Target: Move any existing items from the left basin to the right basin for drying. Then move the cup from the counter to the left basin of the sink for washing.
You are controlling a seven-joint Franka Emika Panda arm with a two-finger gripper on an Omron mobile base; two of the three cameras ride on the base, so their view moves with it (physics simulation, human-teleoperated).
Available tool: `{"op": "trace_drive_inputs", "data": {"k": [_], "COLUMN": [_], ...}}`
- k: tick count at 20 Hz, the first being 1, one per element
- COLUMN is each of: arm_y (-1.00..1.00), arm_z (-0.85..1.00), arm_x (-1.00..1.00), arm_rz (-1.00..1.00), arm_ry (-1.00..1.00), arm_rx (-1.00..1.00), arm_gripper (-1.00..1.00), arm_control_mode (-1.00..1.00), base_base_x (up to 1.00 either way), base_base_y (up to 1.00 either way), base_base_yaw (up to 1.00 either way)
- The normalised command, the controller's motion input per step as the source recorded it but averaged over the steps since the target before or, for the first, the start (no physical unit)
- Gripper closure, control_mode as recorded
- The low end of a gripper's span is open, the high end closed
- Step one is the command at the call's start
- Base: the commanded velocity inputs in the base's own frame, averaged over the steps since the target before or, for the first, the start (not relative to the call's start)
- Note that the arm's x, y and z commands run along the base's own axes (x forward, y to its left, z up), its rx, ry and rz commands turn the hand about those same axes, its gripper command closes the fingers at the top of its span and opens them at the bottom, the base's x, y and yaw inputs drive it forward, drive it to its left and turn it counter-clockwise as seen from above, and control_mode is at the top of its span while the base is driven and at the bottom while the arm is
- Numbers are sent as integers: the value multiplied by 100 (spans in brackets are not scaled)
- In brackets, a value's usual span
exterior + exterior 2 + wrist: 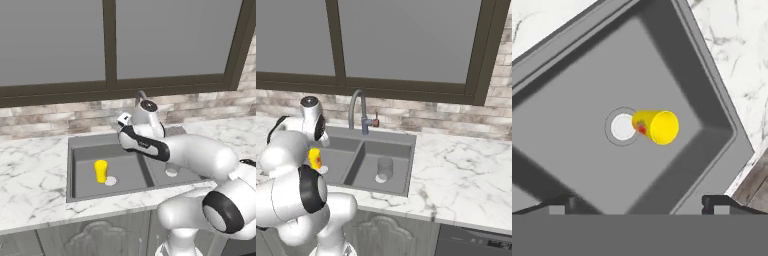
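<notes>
gripper [639,202] spread wide, holding nothing, up above the left basin [572,165]. yellow cup [656,126] standing at 3 o'clock of the white drain [622,127], touching it. grey tumbler [385,166] standing in the right basin [398,152].

cup [101,171] in left basin [125,170], tumbler [385,167] in right basin [368,172]

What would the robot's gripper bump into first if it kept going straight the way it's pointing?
Probably the yellow cup standing in the left basin, just beside the white drain. The gripper looks open and points down at them, though a slight miss would land on the basin floor instead.
</notes>
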Motion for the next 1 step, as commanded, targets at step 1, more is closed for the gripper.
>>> {"op": "trace_drive_inputs", "data": {"k": [1], "arm_y": [-14], "arm_z": [0], "arm_x": [-6], "arm_rz": [0], "arm_ry": [-2], "arm_rx": [0], "arm_gripper": [-100], "arm_control_mode": [-100], "base_base_x": [0], "base_base_y": [0], "base_base_yaw": [0]}}
